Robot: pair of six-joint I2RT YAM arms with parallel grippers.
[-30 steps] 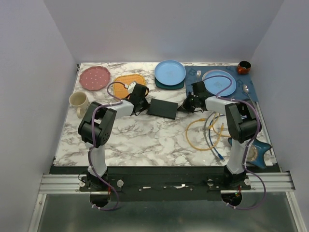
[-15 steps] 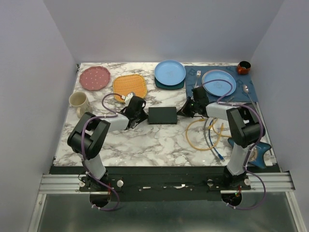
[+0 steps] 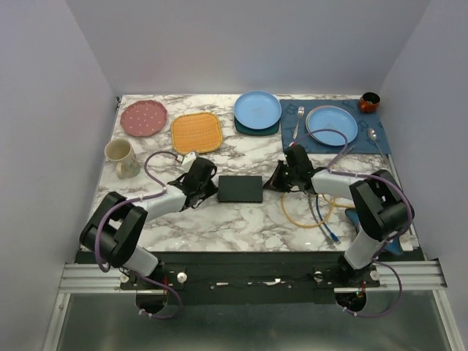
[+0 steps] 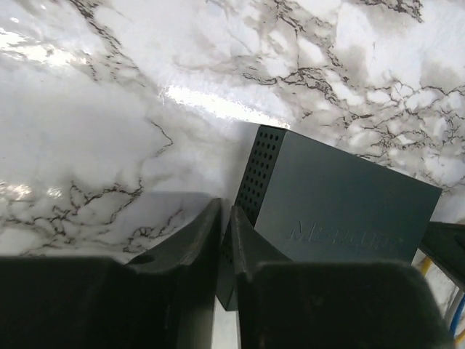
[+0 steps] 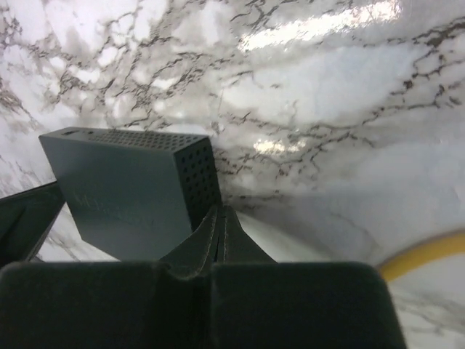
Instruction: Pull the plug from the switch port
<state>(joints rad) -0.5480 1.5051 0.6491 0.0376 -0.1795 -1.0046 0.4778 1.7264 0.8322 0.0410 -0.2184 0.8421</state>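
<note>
Black switch (image 3: 240, 189), bracing step: left claw (image 4: 225, 218) barely parted, grip unclear; right claw (image 5: 220, 214) clenched empty. Next I seek the unseen plug.

One switch (image 3: 240, 189), two robot arms (image 3: 164, 199) (image 3: 338, 183), three plates (image 3: 143, 118) (image 3: 257, 110) (image 3: 331, 125), one mug (image 3: 121, 156), one orange mat (image 3: 196, 132), one blue placemat (image 3: 380, 139), one fork (image 3: 298, 121), one spoon (image 3: 374, 137), one small bowl (image 3: 370, 101), one star-shaped dish (image 3: 397, 241), at least two cables (image 3: 296, 219) (image 3: 327, 228), tangled too closely for a surer count

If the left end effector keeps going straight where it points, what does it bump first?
The switch: its perforated end sits right in front of the left end effector, possibly touching it.
</note>
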